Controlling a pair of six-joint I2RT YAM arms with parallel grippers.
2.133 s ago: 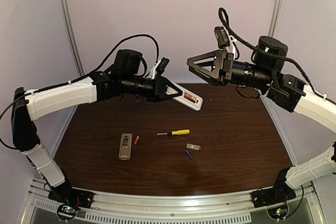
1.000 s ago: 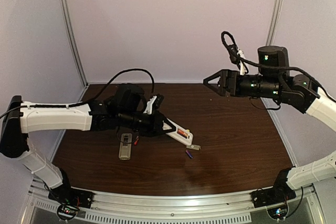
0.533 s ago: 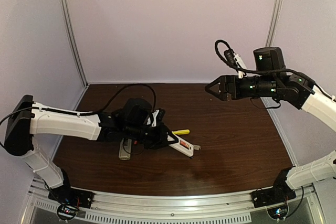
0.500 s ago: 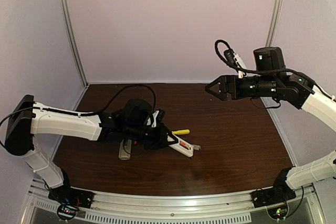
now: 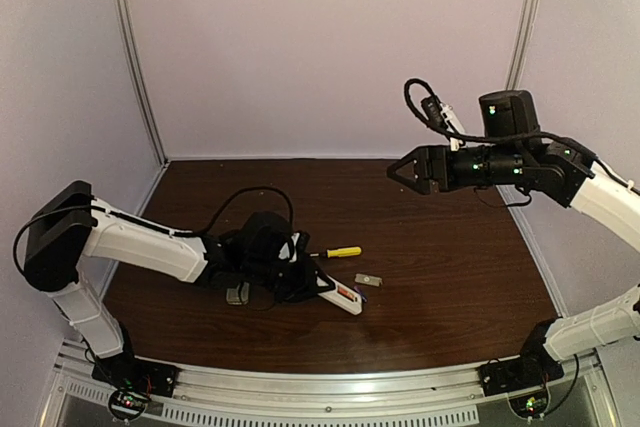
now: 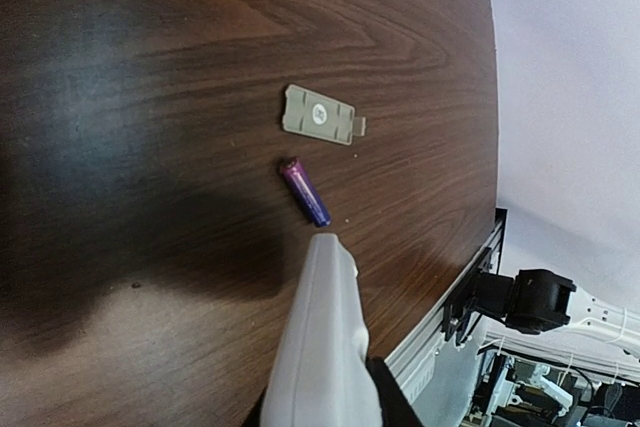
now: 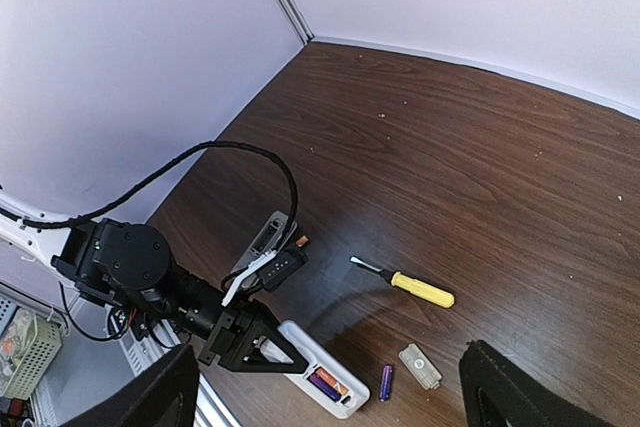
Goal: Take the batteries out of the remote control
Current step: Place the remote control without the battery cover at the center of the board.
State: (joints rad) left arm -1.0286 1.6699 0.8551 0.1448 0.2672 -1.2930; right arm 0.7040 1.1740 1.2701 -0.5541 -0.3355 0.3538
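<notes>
I hold the white remote [image 5: 345, 298] clamped in the left gripper [image 5: 318, 285], low and bay-up, presumably to expose the orange and purple batteries [image 7: 328, 383] inside, a loose purple battery [image 6: 304, 190] lying beside the cover plate [image 6: 318, 115], while the right gripper [image 5: 398, 171] hangs high, jaws apart.

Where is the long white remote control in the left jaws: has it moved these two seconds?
Yes. The long white remote control came down and nearer: it was beyond the yellow-handled screwdriver, now on its near side.
</notes>
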